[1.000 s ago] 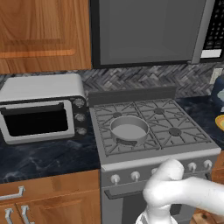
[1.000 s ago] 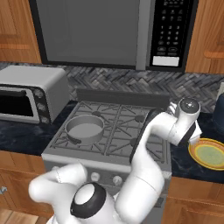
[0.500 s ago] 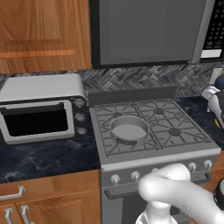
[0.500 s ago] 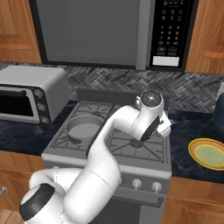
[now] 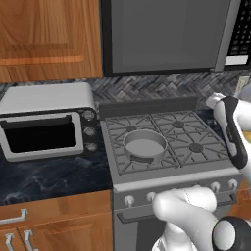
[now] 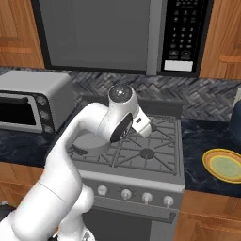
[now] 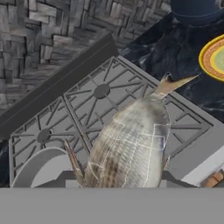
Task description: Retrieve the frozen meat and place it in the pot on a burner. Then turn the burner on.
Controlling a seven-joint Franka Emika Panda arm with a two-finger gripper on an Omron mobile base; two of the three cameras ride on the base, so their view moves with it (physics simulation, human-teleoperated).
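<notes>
So the dark marbled countertop (image 5: 54,174) runs along the wall with a gas stove (image 5: 166,169) set into it. Left of the stove there's a silver toaster oven (image 5: 46,120) sitting right on the counter. On the stove's grey grates, the pot (image 5: 145,145) sits over the front-left burner (image 5: 131,129). On the counter right of the stove there's a yellow plate (image 6: 225,165) with a greenish middle, and a dark blue thing (image 6: 235,123) just behind it.
</notes>
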